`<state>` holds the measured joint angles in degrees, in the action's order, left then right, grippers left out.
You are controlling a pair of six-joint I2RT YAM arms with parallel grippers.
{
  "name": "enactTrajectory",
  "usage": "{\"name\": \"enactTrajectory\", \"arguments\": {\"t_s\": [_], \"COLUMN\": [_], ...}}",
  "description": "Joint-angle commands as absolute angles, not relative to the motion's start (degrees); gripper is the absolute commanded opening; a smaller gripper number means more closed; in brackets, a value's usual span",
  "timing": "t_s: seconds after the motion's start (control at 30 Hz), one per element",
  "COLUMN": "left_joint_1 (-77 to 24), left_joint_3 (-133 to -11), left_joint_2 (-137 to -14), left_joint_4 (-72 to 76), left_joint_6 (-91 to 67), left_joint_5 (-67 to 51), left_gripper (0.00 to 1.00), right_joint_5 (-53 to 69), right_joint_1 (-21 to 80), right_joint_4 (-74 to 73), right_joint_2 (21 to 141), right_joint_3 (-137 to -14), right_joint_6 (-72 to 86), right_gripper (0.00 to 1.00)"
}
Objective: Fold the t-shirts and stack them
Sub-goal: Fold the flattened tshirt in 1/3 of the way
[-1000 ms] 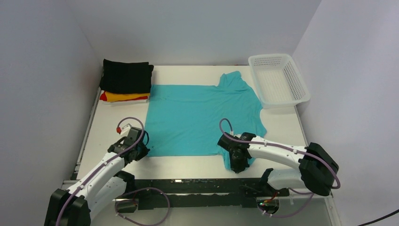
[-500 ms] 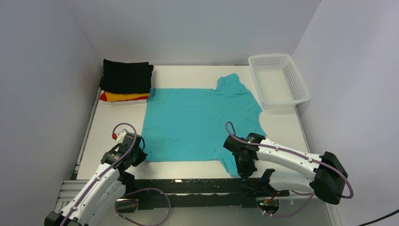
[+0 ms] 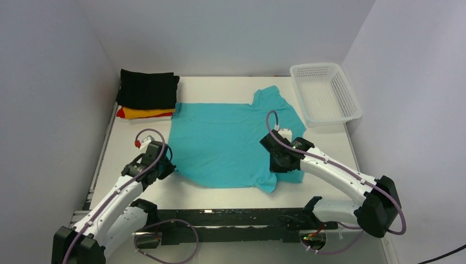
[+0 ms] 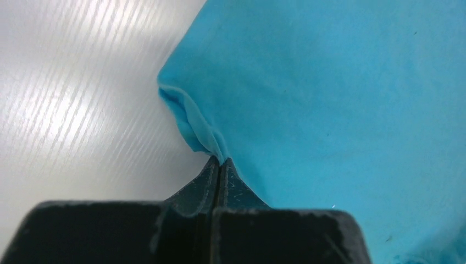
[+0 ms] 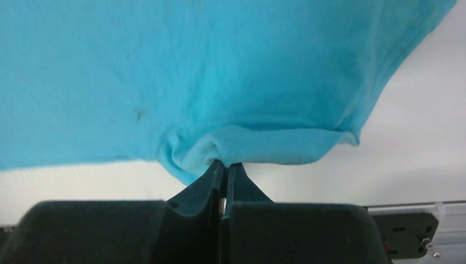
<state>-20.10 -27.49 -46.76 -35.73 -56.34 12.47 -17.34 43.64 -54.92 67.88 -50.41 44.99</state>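
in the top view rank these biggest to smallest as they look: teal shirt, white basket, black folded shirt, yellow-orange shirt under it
1. teal t-shirt, spread out, clearly largest
2. white mesh basket
3. black folded t-shirt, a bit smaller than the basket
4. yellow-orange t-shirt: only its edge shows under the black one

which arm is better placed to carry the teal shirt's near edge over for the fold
Probably right: the right tool is shut on the teal shirt at its near hem, well in over the cloth. The left tool pinches the near-left corner, out at the shirt's edge.
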Motion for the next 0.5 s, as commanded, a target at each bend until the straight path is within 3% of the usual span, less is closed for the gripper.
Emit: {"name": "enactTrajectory", "arguments": {"t_s": [0.0,0.47], "left_joint_1": [-19.15,-13.38], "left_joint_3": [-31.51,-36.38], "left_joint_2": [-49.11,-61.06], "left_joint_4": [-32.41,-22.83], "left_joint_6": [-55.27,-50.08], "left_joint_5": [18.04,16.55], "left_gripper": [0.0,0.0], "right_joint_5": [-25.58,-30.79], "right_joint_1": [40.64,33.51], "right_joint_4": [-49.04,-43.85], "right_joint_2": [71.16,78.36], "right_joint_3": [-54.73,-62.21], "right_joint_6": [42.9,40.65], "right_gripper": [0.0,0.0]}}
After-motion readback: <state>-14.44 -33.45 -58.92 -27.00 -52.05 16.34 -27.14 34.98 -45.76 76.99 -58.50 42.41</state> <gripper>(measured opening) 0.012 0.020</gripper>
